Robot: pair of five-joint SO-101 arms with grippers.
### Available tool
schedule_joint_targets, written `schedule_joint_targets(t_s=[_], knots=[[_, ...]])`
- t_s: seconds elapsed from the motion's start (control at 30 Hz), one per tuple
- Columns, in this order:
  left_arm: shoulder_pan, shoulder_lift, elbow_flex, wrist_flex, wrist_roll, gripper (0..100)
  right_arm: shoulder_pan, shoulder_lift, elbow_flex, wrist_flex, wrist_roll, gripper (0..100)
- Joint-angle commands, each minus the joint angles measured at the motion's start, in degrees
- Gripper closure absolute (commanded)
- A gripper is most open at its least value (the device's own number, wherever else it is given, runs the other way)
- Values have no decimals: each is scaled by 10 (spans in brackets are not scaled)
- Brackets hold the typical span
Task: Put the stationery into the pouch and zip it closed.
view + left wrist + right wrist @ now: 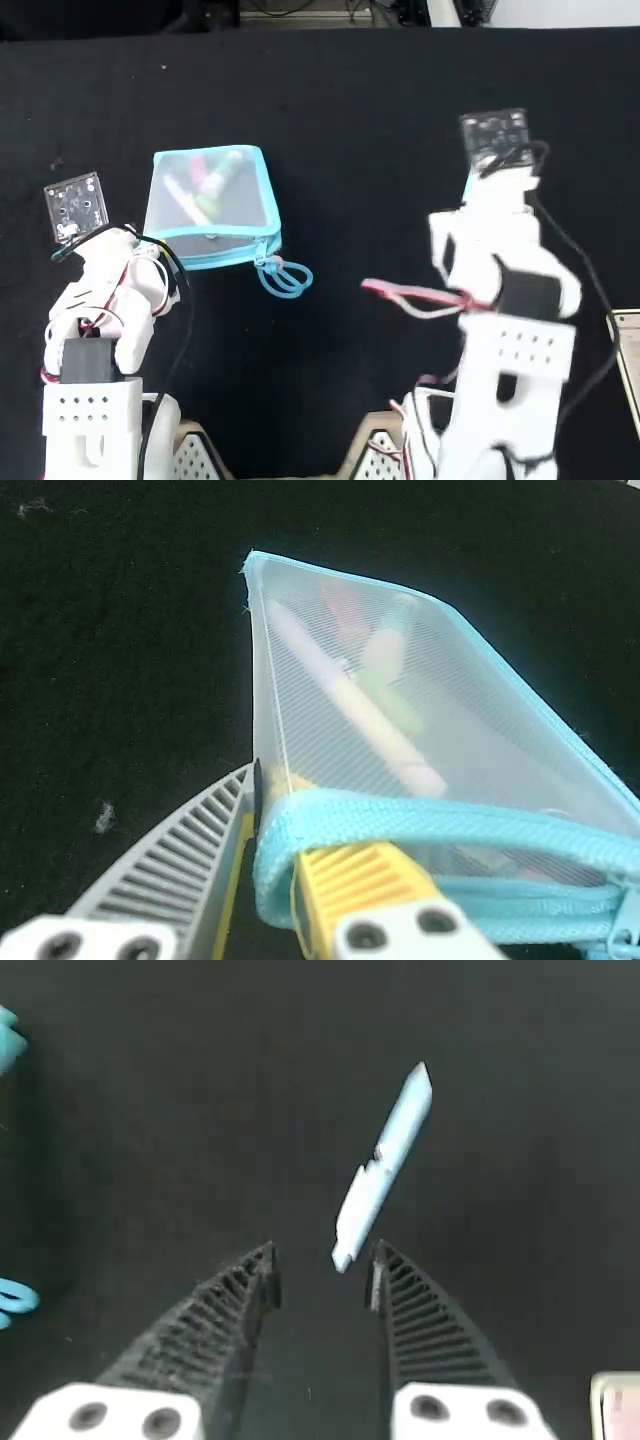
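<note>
Lying near the spread right fingers (430, 1320) is probably a pale-blue pen (385, 1165).

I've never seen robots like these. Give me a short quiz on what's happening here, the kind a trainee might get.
1. True or false: the left claw is clamped on a corner of the mesh pouch.
2. Where is the light blue pen? A) inside the pouch B) on the black table, just ahead of the right claw C) held in the right claw
3. Fill in: the right claw's jaws stand ____.

Key: 1 true; 2 B; 3 open.
</note>
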Motion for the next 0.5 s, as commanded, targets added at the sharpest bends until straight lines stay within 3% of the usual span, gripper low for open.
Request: schedule_joint_targets(t_s=[0.0,0.17,0.47], knots=[[-3,-7,-5,-14,-4,970,43,81,-30,-22,-7,864],[-3,-7,-5,-14,-4,970,52,247,-126,-18,-37,864],[-3,-7,-5,-14,-4,970,53,561,-420,81,-68,852]])
